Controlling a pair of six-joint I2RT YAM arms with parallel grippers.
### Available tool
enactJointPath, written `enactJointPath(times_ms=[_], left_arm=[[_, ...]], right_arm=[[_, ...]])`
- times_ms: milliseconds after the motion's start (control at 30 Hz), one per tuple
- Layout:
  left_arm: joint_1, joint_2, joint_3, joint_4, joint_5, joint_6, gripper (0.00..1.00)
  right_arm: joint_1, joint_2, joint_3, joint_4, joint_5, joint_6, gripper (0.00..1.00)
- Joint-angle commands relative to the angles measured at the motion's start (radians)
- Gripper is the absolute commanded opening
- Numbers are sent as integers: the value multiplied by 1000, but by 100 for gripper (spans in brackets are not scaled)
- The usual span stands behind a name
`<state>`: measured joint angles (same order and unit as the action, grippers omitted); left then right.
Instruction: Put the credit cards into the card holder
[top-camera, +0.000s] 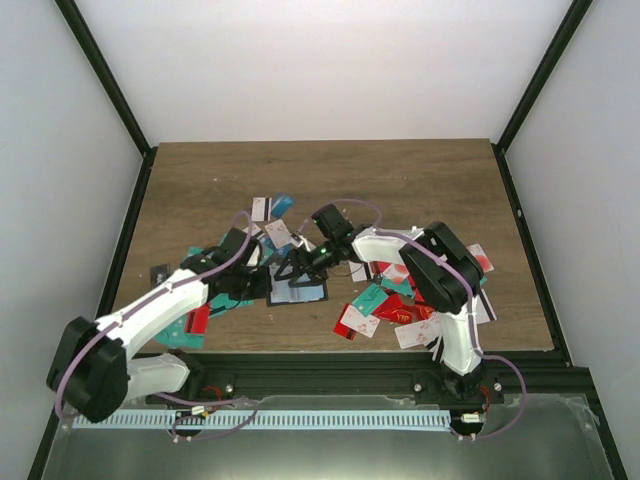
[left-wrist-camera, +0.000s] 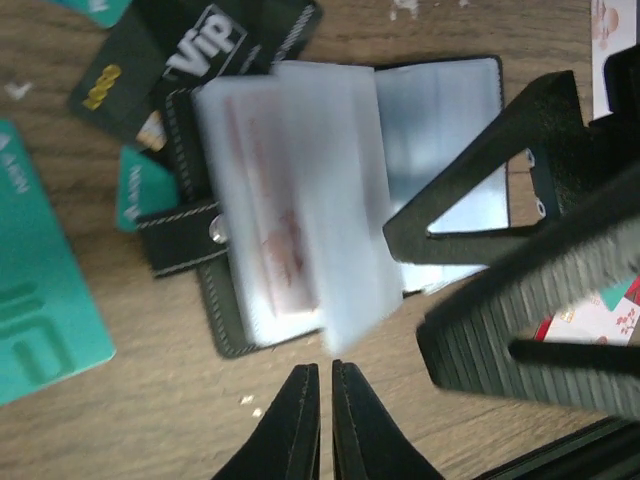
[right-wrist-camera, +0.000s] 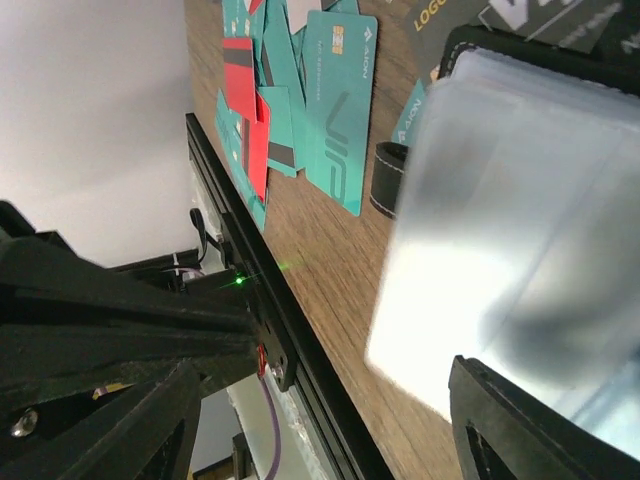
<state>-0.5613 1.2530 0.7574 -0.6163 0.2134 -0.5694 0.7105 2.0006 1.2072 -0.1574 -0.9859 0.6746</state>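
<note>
— Starting on the left, what do you see?
— A clump of teal and red credit cards (top-camera: 192, 322) on the table (top-camera: 330, 175), at about eight o'clock from the card holder (top-camera: 298, 291). The left arm (top-camera: 165, 300) reaches over them.
— And its jaws?
— Pinched tight together, nothing between them. Seen from that wrist, the tips sit just beside the edge of the holder's pale sleeves (left-wrist-camera: 300, 200). A big teal card (left-wrist-camera: 35, 310) lies at nine o'clock from the holder, and a black VIP card (left-wrist-camera: 215, 45) at eleven.
— Where's the holder itself?
— Middle of the table, towards the near edge, lying open with its strap (left-wrist-camera: 180, 240) sticking out sideways. One sleeve looks lifted, but it's blurred.
— The right arm (top-camera: 395, 250)?
— It comes in from three o'clock and bends over the holder. Its jaws stand wide apart above the sleeves. I can't tell whether either finger touches them, and they grip nothing I can make out.
— More cards that side?
— A heap (top-camera: 395, 300) of red, white and teal at three o'clock, and a few loose cards (top-camera: 272, 212) at twelve.
</note>
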Motion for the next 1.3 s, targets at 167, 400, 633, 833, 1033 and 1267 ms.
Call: enactJointPath(times_ms=[167,400,633,833,1033,1267], left_arm=[[15,-190,-81,-69,-8,-67,10],[-12,-155,-65,53,143,-26,13],[-158,65,74,160,187,26,17],[-273,282,208,256,236,31,19],[-325,402,289,315,252,11,18],[-359,442,292,329,252,10,18]], right_arm=[[43,5,102,-64,-5,-17,71],[24,-199,46,-264,183,-107,74],[-105,-539,-210,-512,496,-48,79],[-178,-729,-277,-850,813,157,99],[-209,-834,-299,-1027,910,295,100],[-268,-861,-395,-1039,849,410,100]])
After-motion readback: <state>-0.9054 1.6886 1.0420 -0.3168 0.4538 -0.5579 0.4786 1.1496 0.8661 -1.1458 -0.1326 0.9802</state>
